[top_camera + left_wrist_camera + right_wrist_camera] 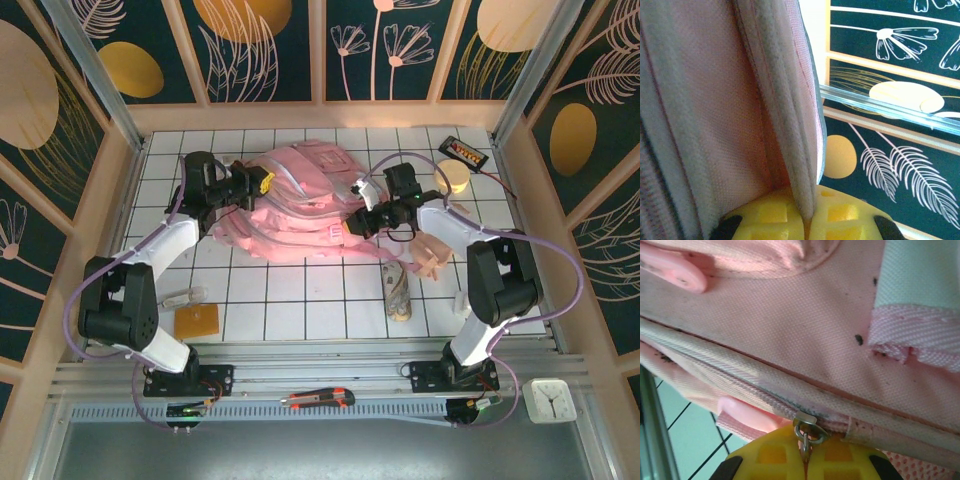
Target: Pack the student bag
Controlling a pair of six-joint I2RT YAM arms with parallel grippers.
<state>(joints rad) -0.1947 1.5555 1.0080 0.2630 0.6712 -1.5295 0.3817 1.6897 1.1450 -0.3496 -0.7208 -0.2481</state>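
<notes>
Two claws are pressed together on the pink bag (300, 200), which lies slumped on the tiled table (300, 300), toward the far edge and about midway between the side edges. At the bag's left side, the left claw (263, 184) pinches a folded edge of fabric between its yellow fingertips (775, 215); the fold stands up out of the jaws. At the bag's right side, the right claw (356, 224) is clamped on the small metal ring of a zipper pull (805, 432). A yellow block (196, 321) lies near the table's front left corner, well apart from the bag.
</notes>
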